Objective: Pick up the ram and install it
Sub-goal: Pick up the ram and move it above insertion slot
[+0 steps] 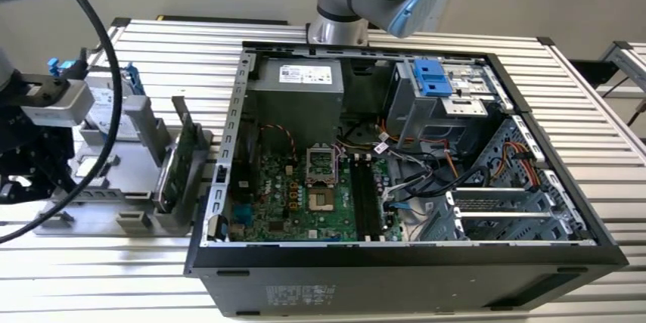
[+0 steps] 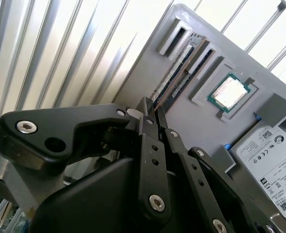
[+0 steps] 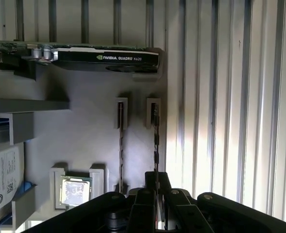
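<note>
So, the job looks to be at its very start: a grasp and lift made, with carrying and seating left to do. At the exterior view's left stands the grey holder (image 1: 101,172), a matt block with moulded slots. In the first wrist view the fingers (image 3: 163,182) are drawn in tight on the upper edge of the ram (image 3: 155,141). It is a thin dark board held on edge above the holder's slot nearest the ribbed metal surface (image 3: 230,97). I judge that a lift, not just a grip, since the ram's far end is clear of its bracket. A second stick (image 3: 121,141) stands parallel, one slot further into the holder. Deeper in the holder lie a square processor (image 3: 75,190) with a shiny metal lid, a labelled silver hard drive (image 3: 2,174) and a black-shrouded graphics card (image 3: 104,57). Beside the holder, toward the exterior view's right, sits the open computer case (image 1: 404,251) of black sheet steel. Inside it is a green motherboard (image 1: 293,209), whose long black memory slots (image 1: 365,194) appear bare.
</note>
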